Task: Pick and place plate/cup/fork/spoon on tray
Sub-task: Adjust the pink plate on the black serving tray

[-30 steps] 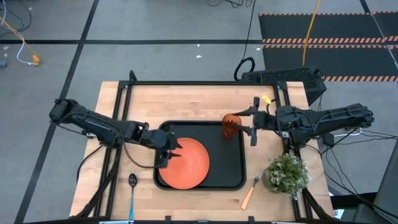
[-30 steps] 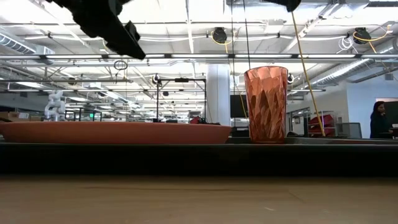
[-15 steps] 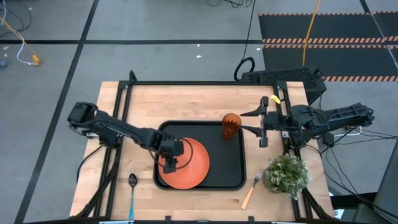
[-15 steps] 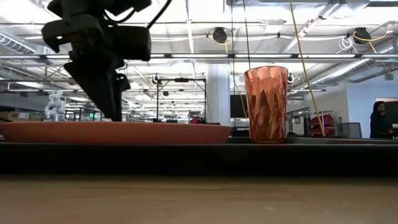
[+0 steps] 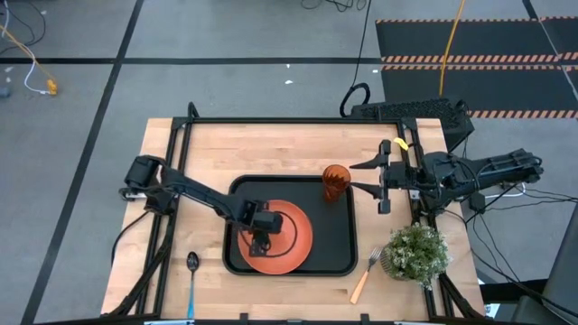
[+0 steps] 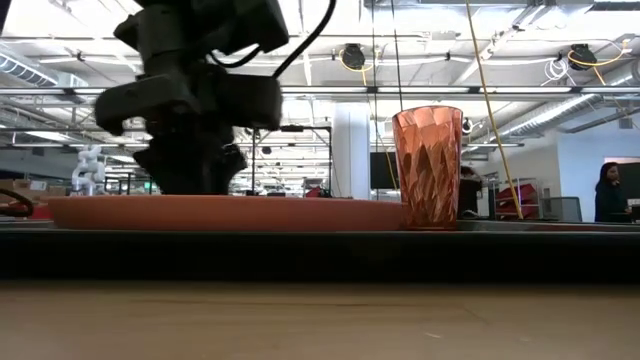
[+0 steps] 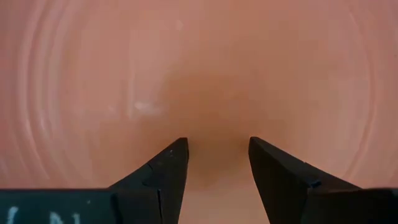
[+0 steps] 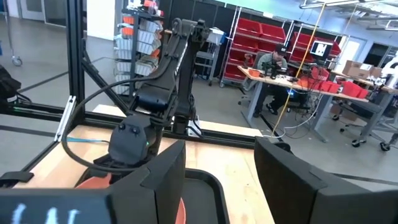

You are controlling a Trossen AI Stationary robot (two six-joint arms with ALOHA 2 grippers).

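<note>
Two utensils lay nearest on the bare table: the spoon (image 5: 191, 267) and the fork (image 5: 365, 274). Only the left wrist view showed the left gripper (image 7: 217, 148) fingers apart over the plate (image 5: 287, 242). Plate and cup (image 5: 336, 182) stood on the tray (image 5: 339, 244). The plate had slid toward the cup; the right gripper (image 5: 365, 176), open, had stayed beside it.

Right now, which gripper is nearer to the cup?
The right gripper. It hovers just beside the cup, off the tray's edge, jaws open. The left gripper is farther away, down over the plate.
</note>
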